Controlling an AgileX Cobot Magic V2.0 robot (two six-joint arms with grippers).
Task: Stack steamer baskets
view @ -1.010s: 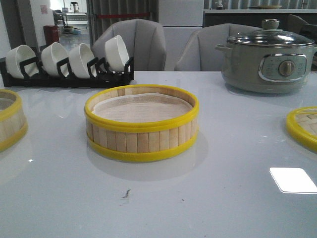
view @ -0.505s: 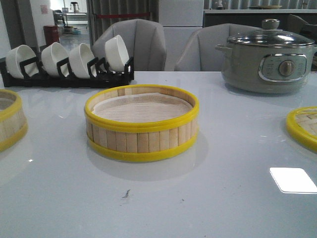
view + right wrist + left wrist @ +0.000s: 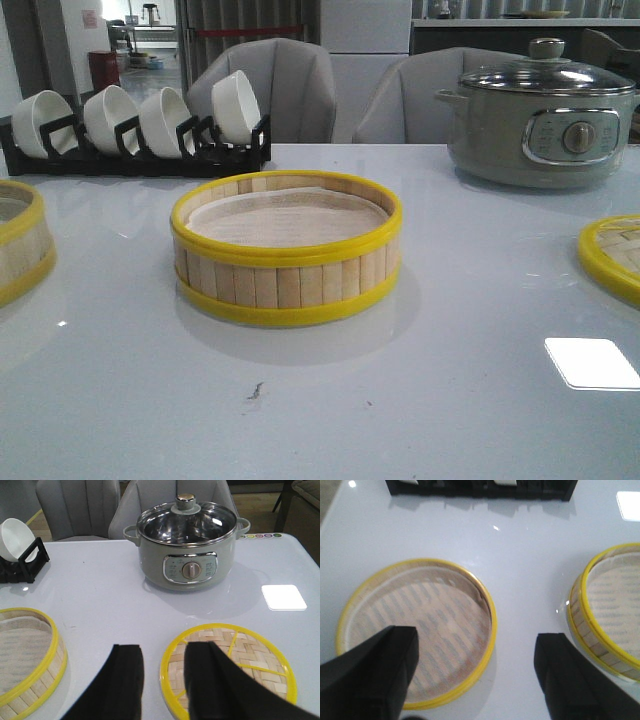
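One steamer basket (image 3: 290, 285) stands in the middle of the table with a white liner inside. A second steamer basket (image 3: 22, 250) is cut off by the left edge of the front view. In the left wrist view, my left gripper (image 3: 476, 640) is open wide and empty above the left basket (image 3: 489, 611). One finger is over the liner and the other is over bare table, with the middle basket (image 3: 585, 625) beyond it. My right gripper (image 3: 162, 652) is open and empty above the table, between the middle basket (image 3: 50, 672) and the lid. Neither gripper shows in the front view.
A flat woven bamboo lid (image 3: 612, 255) with a yellow rim lies at the right, also in the right wrist view (image 3: 250, 655). A grey-green electric pot (image 3: 545, 110) stands at the back right. A black rack of white bowls (image 3: 135, 125) stands at the back left.
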